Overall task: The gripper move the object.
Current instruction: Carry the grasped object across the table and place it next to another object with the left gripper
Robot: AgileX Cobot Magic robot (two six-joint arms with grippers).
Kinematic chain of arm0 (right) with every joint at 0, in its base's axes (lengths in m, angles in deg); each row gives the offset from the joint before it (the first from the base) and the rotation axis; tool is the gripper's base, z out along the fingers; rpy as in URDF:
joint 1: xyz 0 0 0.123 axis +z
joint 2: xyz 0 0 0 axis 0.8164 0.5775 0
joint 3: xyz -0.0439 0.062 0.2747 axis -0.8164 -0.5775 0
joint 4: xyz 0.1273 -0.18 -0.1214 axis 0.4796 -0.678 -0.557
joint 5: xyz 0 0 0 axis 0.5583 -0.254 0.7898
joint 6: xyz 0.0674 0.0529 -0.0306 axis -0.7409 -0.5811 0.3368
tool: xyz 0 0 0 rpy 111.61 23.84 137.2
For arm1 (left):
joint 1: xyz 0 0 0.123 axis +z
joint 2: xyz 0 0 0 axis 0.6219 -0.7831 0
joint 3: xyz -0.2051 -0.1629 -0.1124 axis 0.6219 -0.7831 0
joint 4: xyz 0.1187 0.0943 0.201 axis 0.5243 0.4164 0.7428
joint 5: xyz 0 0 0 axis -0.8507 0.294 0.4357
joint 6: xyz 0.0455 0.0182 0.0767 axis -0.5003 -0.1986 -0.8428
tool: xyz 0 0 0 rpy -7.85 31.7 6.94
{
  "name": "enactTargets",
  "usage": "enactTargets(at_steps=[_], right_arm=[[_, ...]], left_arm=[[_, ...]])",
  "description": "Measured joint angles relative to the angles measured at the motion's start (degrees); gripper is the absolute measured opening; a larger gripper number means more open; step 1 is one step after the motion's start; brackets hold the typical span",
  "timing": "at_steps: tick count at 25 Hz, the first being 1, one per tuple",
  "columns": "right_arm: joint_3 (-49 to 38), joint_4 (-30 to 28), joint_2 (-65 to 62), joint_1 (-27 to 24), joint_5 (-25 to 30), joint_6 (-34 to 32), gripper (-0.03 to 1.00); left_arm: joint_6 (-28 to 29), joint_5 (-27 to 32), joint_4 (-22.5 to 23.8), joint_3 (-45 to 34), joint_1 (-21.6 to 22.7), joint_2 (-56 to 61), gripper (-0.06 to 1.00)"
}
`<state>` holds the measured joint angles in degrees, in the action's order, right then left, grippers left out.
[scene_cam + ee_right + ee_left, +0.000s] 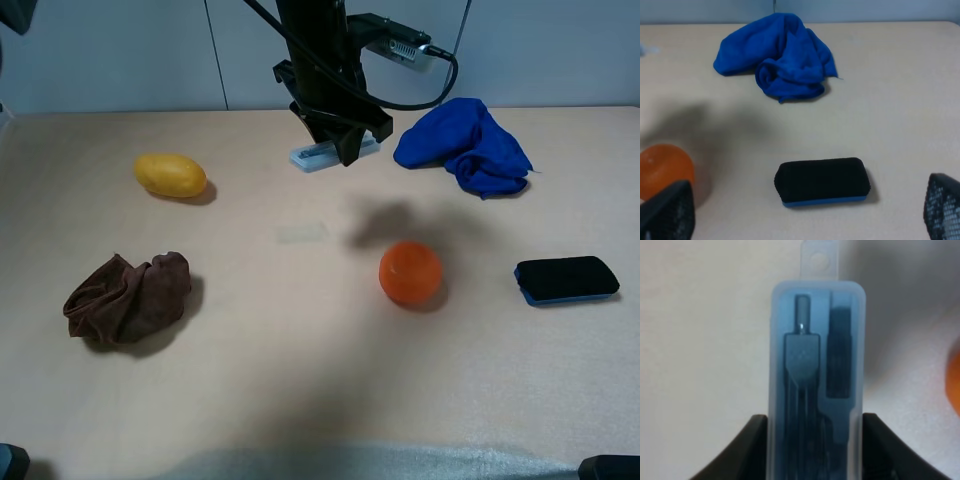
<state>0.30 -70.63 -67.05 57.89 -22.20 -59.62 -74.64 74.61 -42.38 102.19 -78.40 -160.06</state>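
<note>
The object [318, 155] is a slim whitish-blue translucent case with dark contents. It hangs a little above the table at the back centre, and its shadow falls near the orange ball. My left gripper [345, 140], black with angular fingers and a cable, is shut on it. In the left wrist view the case [815, 365] sits between the two dark fingers [747, 445], and the gripper [815, 455] clamps its middle. My right gripper [806, 220] is open and empty, with its mesh fingertips [670, 210] wide apart in front of the black eraser.
A blue cloth [465, 145] lies right of the object. An orange ball [410, 272] sits mid-table, a black-topped blue-edged eraser [566, 279] at the right, a yellow fruit [171, 175] at the back left and a brown cloth [128, 298] at the left. A faint pale patch [301, 233] marks the table.
</note>
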Motion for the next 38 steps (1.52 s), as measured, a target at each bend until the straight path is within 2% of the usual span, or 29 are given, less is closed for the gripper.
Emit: enactTargets(at_steps=[15, 28, 38], right_arm=[[0.0, 0.0, 0.0, 0.0, 0.0, 0.0, 0.69], [0.0, 0.0, 0.0, 0.0, 0.0, 0.0, 0.69], [0.0, 0.0, 0.0, 0.0, 0.0, 0.0, 0.69]], left_arm=[[1.4, -6.7, -0.1, -9.9, -6.2, -0.1, 0.42], [1.6, -15.1, -1.3, -17.1, -6.4, -0.1, 0.42], [1.5, -16.8, -1.4, -17.3, -6.8, -0.3, 0.42]])
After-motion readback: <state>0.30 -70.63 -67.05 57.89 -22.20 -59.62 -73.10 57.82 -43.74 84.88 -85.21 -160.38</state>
